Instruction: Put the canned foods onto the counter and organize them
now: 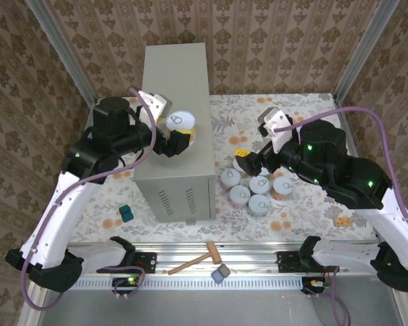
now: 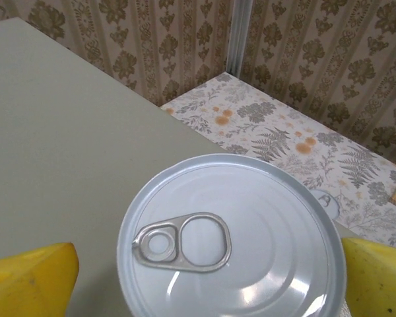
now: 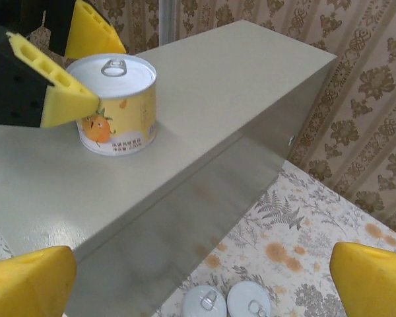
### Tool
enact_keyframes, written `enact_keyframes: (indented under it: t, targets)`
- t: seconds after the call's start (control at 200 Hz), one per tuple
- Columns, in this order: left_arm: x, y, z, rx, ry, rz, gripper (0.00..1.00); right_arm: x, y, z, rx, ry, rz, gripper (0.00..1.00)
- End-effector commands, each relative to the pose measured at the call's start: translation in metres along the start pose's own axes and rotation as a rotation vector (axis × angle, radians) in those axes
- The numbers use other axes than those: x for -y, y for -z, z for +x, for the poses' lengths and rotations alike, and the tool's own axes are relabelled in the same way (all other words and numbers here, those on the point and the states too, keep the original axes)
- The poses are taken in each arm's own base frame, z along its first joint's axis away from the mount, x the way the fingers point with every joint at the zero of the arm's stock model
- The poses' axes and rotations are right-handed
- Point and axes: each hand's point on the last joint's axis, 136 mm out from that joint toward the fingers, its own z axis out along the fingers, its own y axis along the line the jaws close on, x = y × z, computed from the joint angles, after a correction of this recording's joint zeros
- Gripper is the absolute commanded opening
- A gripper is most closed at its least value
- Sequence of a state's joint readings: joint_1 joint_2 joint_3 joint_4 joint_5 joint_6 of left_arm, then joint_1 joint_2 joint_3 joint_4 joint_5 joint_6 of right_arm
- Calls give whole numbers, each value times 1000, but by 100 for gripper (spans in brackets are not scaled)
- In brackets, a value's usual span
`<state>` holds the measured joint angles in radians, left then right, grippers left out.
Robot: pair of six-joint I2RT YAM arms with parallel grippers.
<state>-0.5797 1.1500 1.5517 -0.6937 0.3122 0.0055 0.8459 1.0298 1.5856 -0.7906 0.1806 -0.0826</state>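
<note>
Left hand [image 2: 210, 281] brackets the yellow can [image 3: 119, 112] on the tabletop [image 3: 237, 72] (clamped or freed, I cannot tell); right hand [image 3: 201, 277] gapes empty over the floor cans [image 1: 251, 187], likely picking next.

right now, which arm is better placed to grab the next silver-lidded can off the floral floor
Right. The open right gripper hangs over the floor cans beside the tall beige metal counter; the left gripper straddles a yellow-labelled can on the countertop.

Floral-patterned table [image 1: 306, 115] carries a tall beige-grey metal box [image 1: 177, 81]; silver-lidded cans [image 1: 258, 187] cluster at its four o'clock, small teal block [image 1: 125, 214] at seven.
</note>
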Motion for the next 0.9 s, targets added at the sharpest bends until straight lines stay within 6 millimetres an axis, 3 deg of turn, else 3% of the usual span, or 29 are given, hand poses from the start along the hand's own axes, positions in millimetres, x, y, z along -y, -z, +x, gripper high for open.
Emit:
enact_keyframes:
  t: [0.0,0.105,0.32,0.63,0.895]
  targets:
    - [4,2,-17,48,13,33,100,8,9,0,39,-18,36,100]
    - [3,-3,-18,44,11,37,94,7,12,8,39,-27,33,100]
    - [-1,-9,-25,32,-5,26,67,5,12,21,33,-42,25,100]
    - [-20,-11,-64,76,-91,-44,63,-11,9,36,36,-53,-55,100]
    - [-57,-26,-96,124,-99,-98,63,-31,9,46,41,-45,-165,100]
